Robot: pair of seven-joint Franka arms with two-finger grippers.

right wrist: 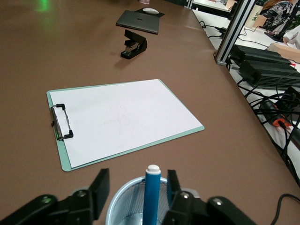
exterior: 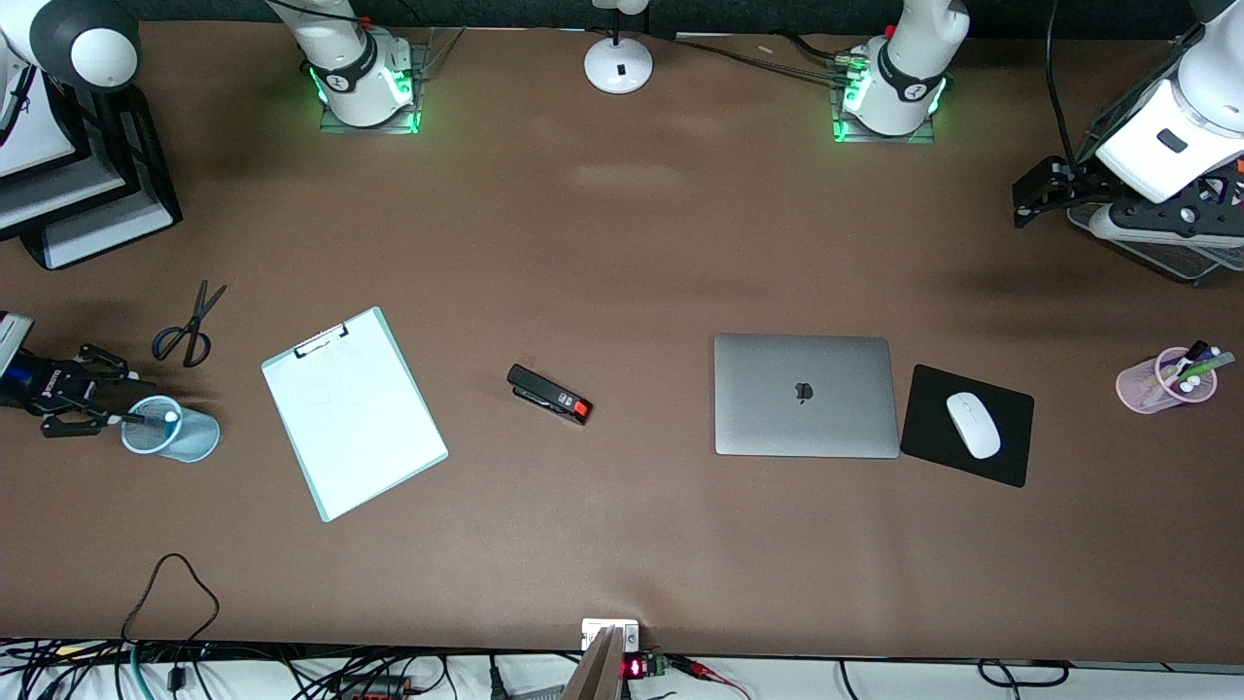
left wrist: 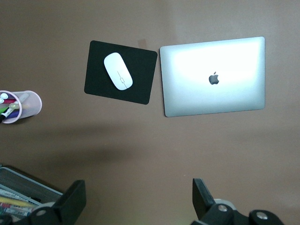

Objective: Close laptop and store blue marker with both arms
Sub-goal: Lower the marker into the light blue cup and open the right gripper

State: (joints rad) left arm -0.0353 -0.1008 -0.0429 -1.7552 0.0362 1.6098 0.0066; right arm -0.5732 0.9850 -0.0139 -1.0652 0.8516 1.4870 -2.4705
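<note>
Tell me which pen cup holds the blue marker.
The pale blue mesh cup under the right gripper holds the blue marker; the pink cup holds other pens.

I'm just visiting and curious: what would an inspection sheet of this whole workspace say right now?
Surface: brown table, flat.
Job's things: laptop shut, lid up; blue marker upright in the blue mesh cup.
Clutter: clipboard, stapler, scissors, mouse on black pad, pink pen cup, wire tray.
Grippers: right gripper open at the blue mesh cup; left gripper open, over the table beside the wire tray.
Cables: bundles along the front edge, more by the bases.
Surroundings: white lamp base.
</note>
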